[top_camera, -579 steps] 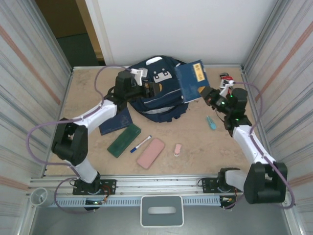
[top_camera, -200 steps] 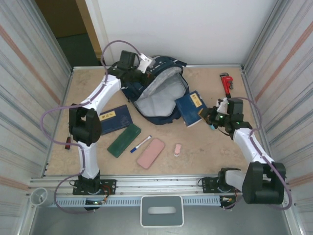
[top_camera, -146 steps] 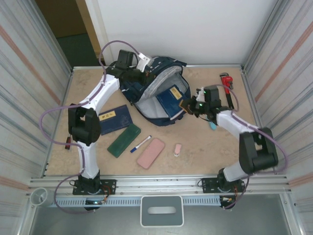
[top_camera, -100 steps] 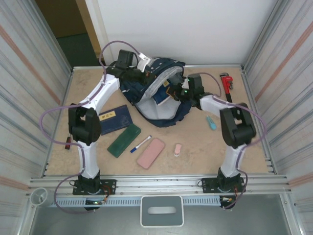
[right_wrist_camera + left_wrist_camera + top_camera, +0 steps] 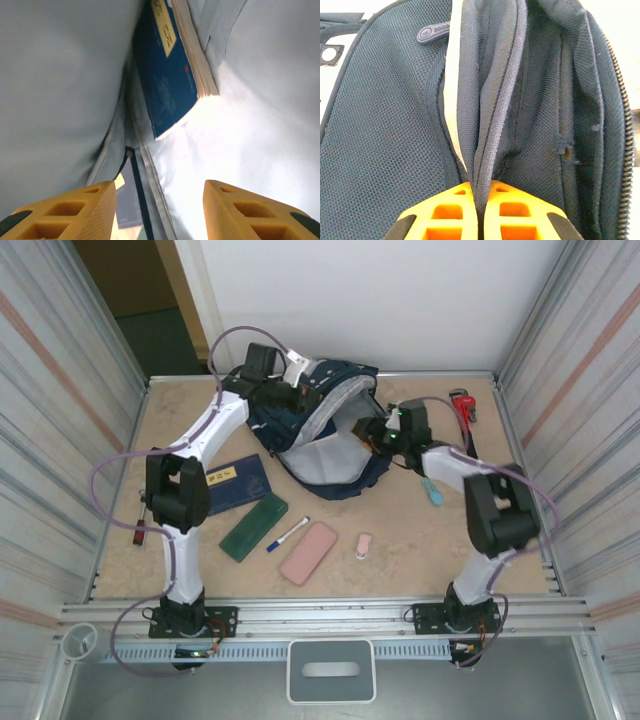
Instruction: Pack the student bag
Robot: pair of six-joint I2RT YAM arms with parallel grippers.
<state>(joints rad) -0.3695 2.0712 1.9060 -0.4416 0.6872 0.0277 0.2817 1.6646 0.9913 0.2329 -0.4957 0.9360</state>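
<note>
Left wrist: left tool (image 5: 479, 194) pinches student bag (image 5: 385, 130) fabric; right wrist: right tool (image 5: 159, 192) stands open inside.

The jaws of my right gripper (image 5: 157, 190) have open room between them. Ahead, a blue book (image 5: 167, 85) blocks the left, with bare bag (image 5: 260, 110) lining to its right. My left gripper (image 5: 480, 187) is full of fabric.

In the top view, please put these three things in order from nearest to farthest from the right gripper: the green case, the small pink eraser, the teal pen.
The right gripper is at the mouth of the student bag.
1. The teal pen, on the table just right of the bag.
2. The small pink eraser, in the middle, toward the near edge.
3. The green case, on the left side.
</note>
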